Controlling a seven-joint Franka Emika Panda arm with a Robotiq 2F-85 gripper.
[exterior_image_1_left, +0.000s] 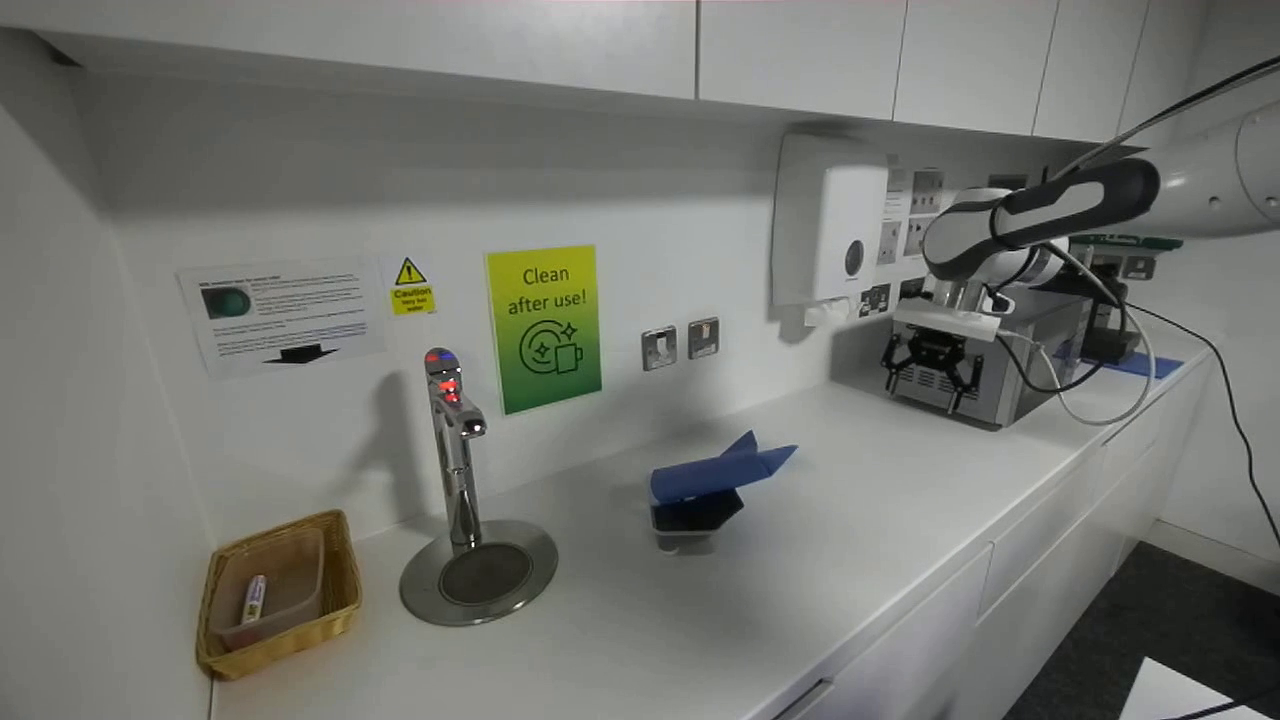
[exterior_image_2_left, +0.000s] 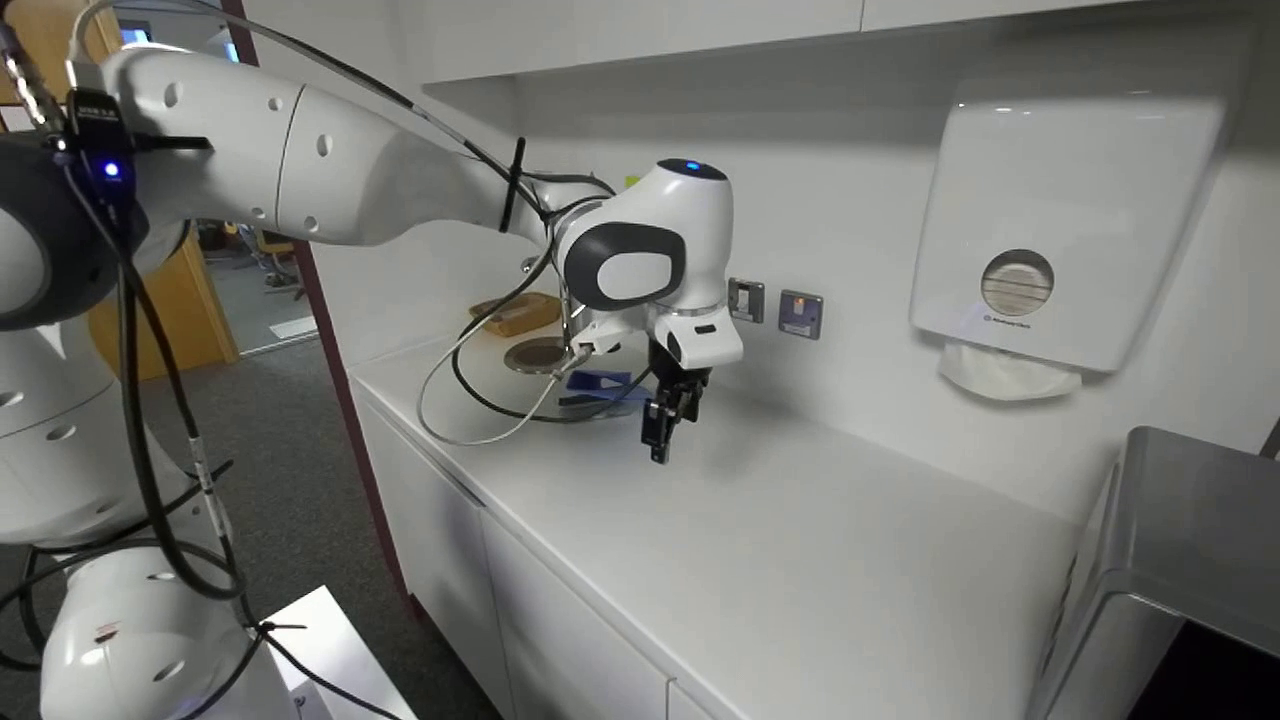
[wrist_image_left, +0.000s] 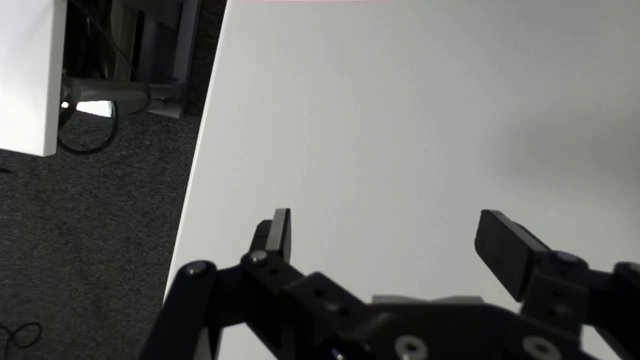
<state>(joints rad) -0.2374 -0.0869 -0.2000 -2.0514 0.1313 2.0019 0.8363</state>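
My black gripper is open and empty in both exterior views, with its fingers pointing down above the white counter. In the wrist view the two fingers are wide apart, with only bare counter between them. A blue folded sheet rests on a dark object in a small clear or pale container on the counter. The blue sheet also shows behind the gripper in an exterior view, partly covered by cables. The gripper touches nothing.
A chrome tap stands over a round drain plate. A wicker basket holds a plastic tub with a marker-like stick. A paper towel dispenser hangs above the counter. A grey microwave-like appliance stands beyond.
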